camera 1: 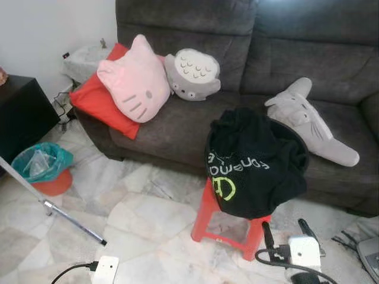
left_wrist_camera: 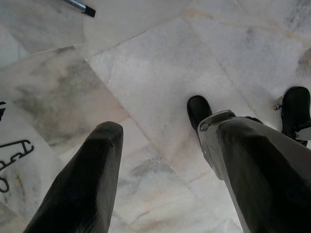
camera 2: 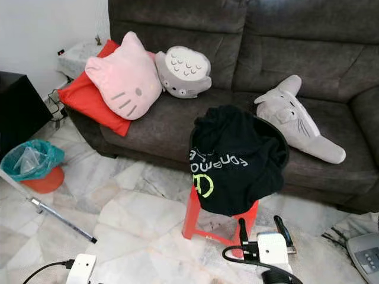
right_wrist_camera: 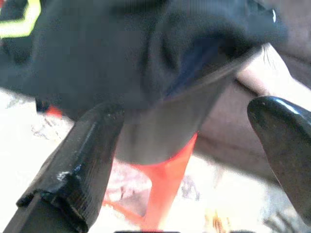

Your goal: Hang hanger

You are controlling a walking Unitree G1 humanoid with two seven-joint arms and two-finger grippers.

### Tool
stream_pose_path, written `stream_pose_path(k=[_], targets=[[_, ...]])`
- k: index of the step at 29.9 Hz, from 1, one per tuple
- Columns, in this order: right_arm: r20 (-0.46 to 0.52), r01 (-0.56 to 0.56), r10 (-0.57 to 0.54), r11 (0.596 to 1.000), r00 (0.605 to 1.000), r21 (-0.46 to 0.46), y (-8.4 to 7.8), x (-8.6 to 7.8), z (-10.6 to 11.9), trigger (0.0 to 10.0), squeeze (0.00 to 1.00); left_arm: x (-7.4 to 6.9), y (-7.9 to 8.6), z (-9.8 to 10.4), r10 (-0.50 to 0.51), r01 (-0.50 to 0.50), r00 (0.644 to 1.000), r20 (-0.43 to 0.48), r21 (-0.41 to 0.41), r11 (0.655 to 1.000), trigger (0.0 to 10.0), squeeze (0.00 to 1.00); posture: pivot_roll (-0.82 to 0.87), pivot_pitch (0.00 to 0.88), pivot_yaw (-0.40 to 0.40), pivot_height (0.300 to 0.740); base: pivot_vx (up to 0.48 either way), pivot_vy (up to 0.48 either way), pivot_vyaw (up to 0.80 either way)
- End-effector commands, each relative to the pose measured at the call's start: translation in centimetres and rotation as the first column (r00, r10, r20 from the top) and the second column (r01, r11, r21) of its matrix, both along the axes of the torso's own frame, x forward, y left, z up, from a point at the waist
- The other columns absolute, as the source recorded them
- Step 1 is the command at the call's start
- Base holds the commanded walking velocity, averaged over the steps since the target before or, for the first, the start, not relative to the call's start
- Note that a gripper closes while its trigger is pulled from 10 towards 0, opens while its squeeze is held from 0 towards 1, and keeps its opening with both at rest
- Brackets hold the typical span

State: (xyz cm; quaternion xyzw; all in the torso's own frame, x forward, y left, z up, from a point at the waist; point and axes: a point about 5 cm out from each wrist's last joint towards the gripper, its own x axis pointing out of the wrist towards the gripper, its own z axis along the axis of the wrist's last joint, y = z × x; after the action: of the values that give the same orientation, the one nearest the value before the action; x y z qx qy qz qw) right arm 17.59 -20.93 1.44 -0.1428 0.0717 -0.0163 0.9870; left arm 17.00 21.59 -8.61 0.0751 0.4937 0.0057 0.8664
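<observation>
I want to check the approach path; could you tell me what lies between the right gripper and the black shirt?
Nothing: in the right wrist view, the open right gripper faces the black shirt directly.

- Black shirt (camera 1: pixel 256 163) with yellow-green and white print, draped in a heap over a red plastic stool (camera 1: pixel 208 220) on the floor just before the sofa
</observation>
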Motion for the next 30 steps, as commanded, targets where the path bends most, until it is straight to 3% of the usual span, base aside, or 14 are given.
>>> stream_pose_path(k=[1,3,8,9,10,12,13,15,16,19,22,23,27,30], targets=[[0.026,-0.027,0.028,0.999,0.999,-0.028,0.3,0.2,0.7,10.0,0.0,-0.3,0.2,-0.1,0.016,-0.016,1.0,-0.005,0.002,1.0,10.0,0.0,-0.1,0.0,0.014,0.736,0.0,0.0,0.0],[0.086,-0.012,0.016,0.999,0.996,-0.045,0.8,-0.7,3.7,10.0,0.0,-0.4,0.2,-0.1,0.016,-0.016,1.0,-0.011,0.007,1.0,10.0,0.0,-0.12,0.0,0.021,0.736,0.0,0.0,0.0],[0.102,-0.004,0.006,1.0,0.995,-0.012,1.0,-1.4,4.6,10.0,0.0,-0.4,0.3,-0.2,0.012,-0.012,1.0,-0.014,0.009,1.0,10.0,0.0,-0.13,0.0,0.023,0.736,0.0,0.0,0.0],[0.1,-0.005,0.003,1.0,0.995,0.019,1.2,-1.8,4.8,10.0,0.0,-0.4,0.3,-0.1,0.012,-0.011,1.0,-0.013,0.008,1.0,10.0,0.0,-0.14,0.0,0.023,0.736,0.0,0.0,0.0],[0.082,0.066,-0.08,0.985,0.993,0.157,1.0,-2.5,4.6,10.0,0.0,-0.4,0.3,-0.1,0.011,-0.011,1.0,-0.012,0.008,1.0,10.0,0.0,-0.14,0.0,0.024,0.736,0.0,0.0,0.0],[0.056,0.12,-0.14,0.956,0.989,0.267,0.6,-2.4,4.1,10.0,0.0,-0.3,0.3,-0.1,0.01,-0.01,1.0,-0.01,0.009,1.0,10.0,0.0,-0.14,0.0,0.025,0.736,0.0,0.0,0.0],[0.056,0.12,-0.14,0.956,0.989,0.267,0.6,-2.4,4.1,10.0,0.0,-0.3,0.3,-0.1,0.01,-0.01,1.0,-0.01,0.009,1.0,10.0,0.0,-0.14,0.0,0.025,0.736,0.0,0.0,0.0],[0.036,0.16,-0.188,0.911,0.982,0.381,0.2,-2.0,3.6,10.0,0.0,-0.3,0.2,-0.1,0.01,-0.01,1.0,-0.009,0.008,1.0,10.0,0.0,-0.14,0.0,0.024,0.736,0.0,0.0,0.0],[0.036,0.16,-0.188,0.911,0.982,0.381,0.2,-2.0,3.6,10.0,0.0,-0.3,0.2,-0.1,0.01,-0.01,1.0,-0.009,0.008,1.0,10.0,0.0,-0.14,0.0,0.024,0.736,0.0,0.0,0.0],[0.012,0.173,-0.211,0.83,0.977,0.529,-0.6,-0.2,3.1,10.0,0.0,-0.2,0.2,0.0,0.012,-0.012,1.0,-0.006,0.008,1.0,10.0,0.0,-0.14,0.0,0.023,0.736,0.0,0.0,0.0],[0.023,0.148,-0.187,0.841,0.982,0.521,-0.8,1.4,3.4,10.0,0.0,-0.1,0.2,0.0,0.013,-0.013,1.0,-0.005,0.009,1.0,10.0,0.0,-0.13,0.0,0.02,0.736,0.0,0.0,0.0],[0.03,0.139,-0.185,0.826,0.982,0.546,-0.8,2.4,3.5,10.0,0.0,-0.1,0.2,0.0,0.015,-0.015,1.0,-0.002,0.013,1.0,10.0,0.0,-0.13,0.0,0.02,0.736,0.0,0.0,0.0],[0.026,0.146,-0.194,0.813,0.981,0.564,-0.8,2.9,3.3,10.0,0.0,-0.1,0.2,0.0,0.017,-0.017,1.0,-0.001,0.014,1.0,10.0,0.0,-0.13,0.0,0.02,0.736,0.0,0.0,0.0],[0.013,0.093,-0.134,0.754,0.991,0.65,0.0,3.7,3.8,10.0,0.0,-0.2,0.2,-0.1,0.02,-0.019,1.0,-0.003,0.016,1.0,10.0,0.0,-0.12,0.0,0.018,0.736,0.0,0.0,0.0]])
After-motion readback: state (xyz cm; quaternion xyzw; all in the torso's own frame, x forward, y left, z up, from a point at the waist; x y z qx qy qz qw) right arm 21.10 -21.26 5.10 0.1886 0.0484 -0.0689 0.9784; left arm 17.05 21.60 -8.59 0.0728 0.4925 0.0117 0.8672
